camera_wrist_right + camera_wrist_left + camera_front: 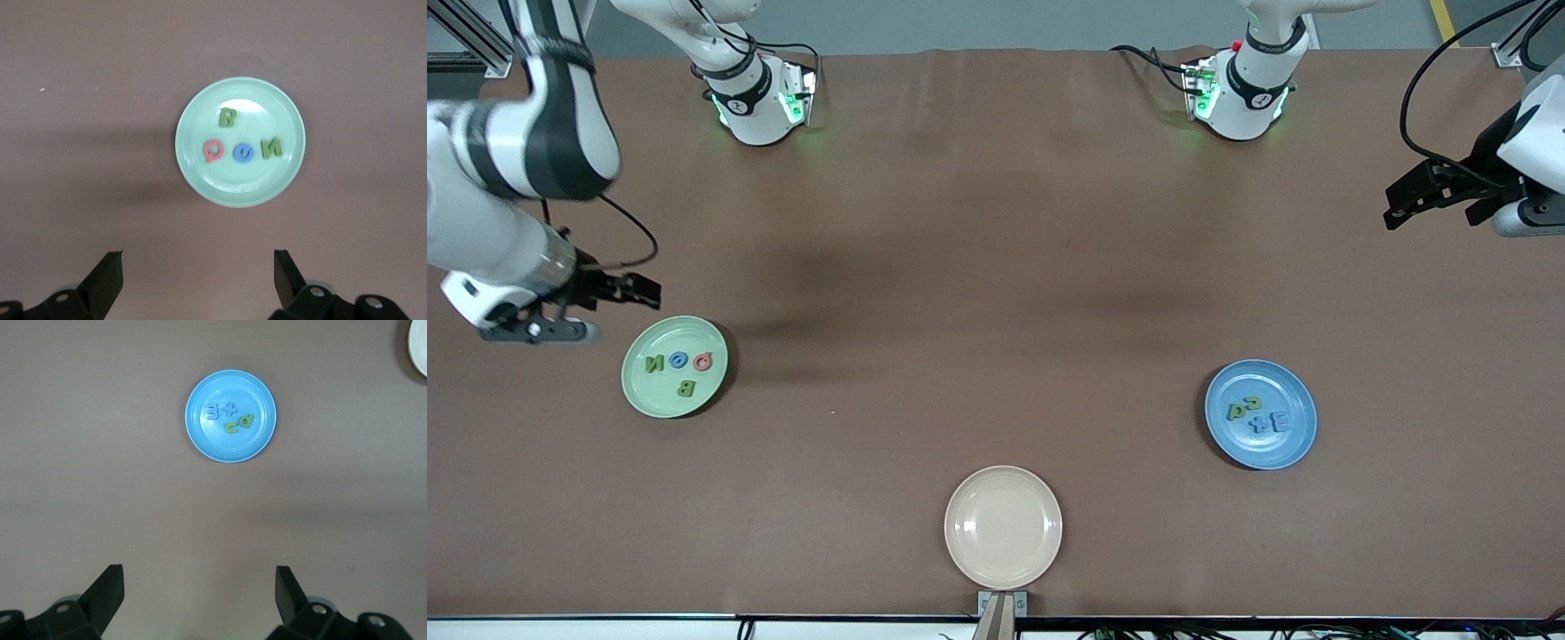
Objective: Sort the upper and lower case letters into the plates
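Front view: I see the green plate (640,391) holding B, N, O, Q; the blue plate (1294,440) holds four letters. Left gripper (1432,191) and right gripper (618,289) hang released, empty.

The cream plate (420,347) is being cropped by the left wrist view's edge at 2 o'clock. The left arm (1529,151) is running off the front view's 3 o'clock edge. On the blue plate (1294,444), the blue letters (1270,421) are appearing large enough to identify.
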Robot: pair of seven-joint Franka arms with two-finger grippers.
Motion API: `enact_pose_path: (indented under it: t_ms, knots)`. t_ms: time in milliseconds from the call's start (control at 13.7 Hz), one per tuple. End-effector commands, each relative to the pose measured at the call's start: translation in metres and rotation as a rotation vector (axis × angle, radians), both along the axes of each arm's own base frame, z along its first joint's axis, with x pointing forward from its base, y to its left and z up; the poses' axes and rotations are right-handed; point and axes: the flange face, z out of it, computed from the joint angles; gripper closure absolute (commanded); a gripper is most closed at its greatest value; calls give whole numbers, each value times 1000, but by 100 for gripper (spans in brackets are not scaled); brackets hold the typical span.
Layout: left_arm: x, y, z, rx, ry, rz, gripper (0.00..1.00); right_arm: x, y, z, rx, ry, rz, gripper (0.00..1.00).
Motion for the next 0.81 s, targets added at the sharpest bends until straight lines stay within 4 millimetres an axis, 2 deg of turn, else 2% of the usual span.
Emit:
enact_pose_path:
  t_ms: [0, 73, 513, 659, 732]
  knots:
    - [0, 1, 2, -20, 11, -21, 0, 2, -4, 79, 33, -2, -46, 0]
    - [1, 1, 2, -15, 12, -23, 0, 2, -3, 94, 33, -14, -46, 0]
    - [3, 2, 1, -11, 12, -21, 0, 7, -3, 138, 35, -107, -46, 0]
    - [3, 4, 1, -7, 12, -18, 0, 7, -4, 144, 33, -120, -48, 0]
    - [4, 4, 0, -5, 13, -19, 0, 7, -4, 153, 33, -140, -49, 0]
